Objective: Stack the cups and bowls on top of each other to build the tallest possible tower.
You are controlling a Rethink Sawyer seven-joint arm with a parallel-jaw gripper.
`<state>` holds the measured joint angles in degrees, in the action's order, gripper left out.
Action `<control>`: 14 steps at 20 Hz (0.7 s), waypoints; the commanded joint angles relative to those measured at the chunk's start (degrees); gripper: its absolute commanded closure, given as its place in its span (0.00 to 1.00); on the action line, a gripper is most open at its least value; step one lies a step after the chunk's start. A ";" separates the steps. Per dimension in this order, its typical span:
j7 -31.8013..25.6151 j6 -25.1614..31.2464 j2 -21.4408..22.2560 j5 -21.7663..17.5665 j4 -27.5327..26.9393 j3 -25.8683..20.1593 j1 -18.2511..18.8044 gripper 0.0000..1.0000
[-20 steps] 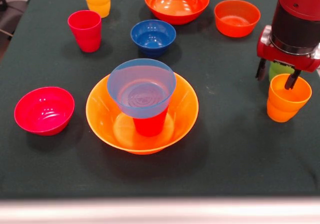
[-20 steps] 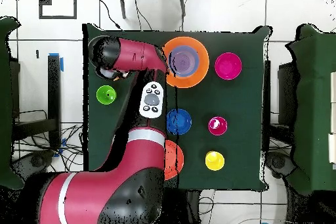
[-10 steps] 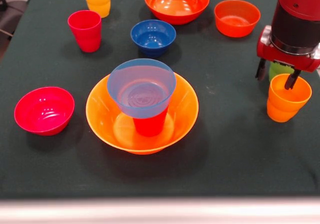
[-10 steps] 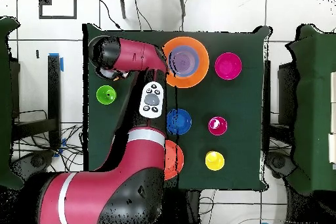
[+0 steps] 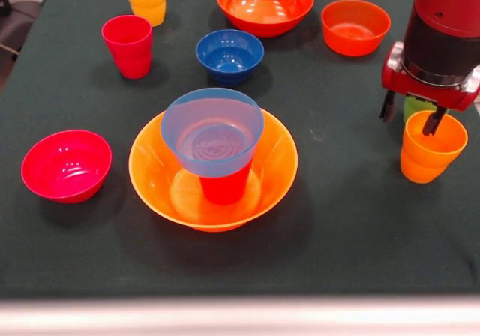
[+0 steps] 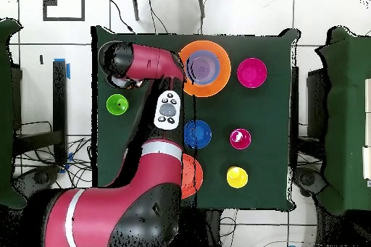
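Hovering spread over the orange cup (image 5: 429, 147) at the counter's (image 5: 337, 223) three o'clock, the pincer (image 5: 409, 115) is straddling the cup's far rim; it is needing a centred, firm pinch before carrying to the light blue bowl (image 5: 213, 131) topping the tower.

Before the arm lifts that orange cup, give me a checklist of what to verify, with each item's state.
1. Fingers straddle the orange cup's rim, one inside, one outside: ok.
2. Gripper shut on the cup: not ok, open.
3. Green cup right behind clear of the fingers: cannot tell.
4. Light blue bowl sits level on the red-orange cup: ok.
5. Tower centred in the large orange bowl: ok.
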<state>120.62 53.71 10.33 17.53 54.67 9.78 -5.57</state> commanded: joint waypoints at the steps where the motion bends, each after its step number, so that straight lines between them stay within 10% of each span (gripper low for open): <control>1: 0.69 -3.02 -3.10 -2.70 3.47 -5.85 0.92 0.00; 14: 1.34 -4.60 -4.75 -3.06 2.39 -5.47 0.69 0.00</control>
<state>120.62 53.48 8.91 17.24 54.66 9.78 -5.57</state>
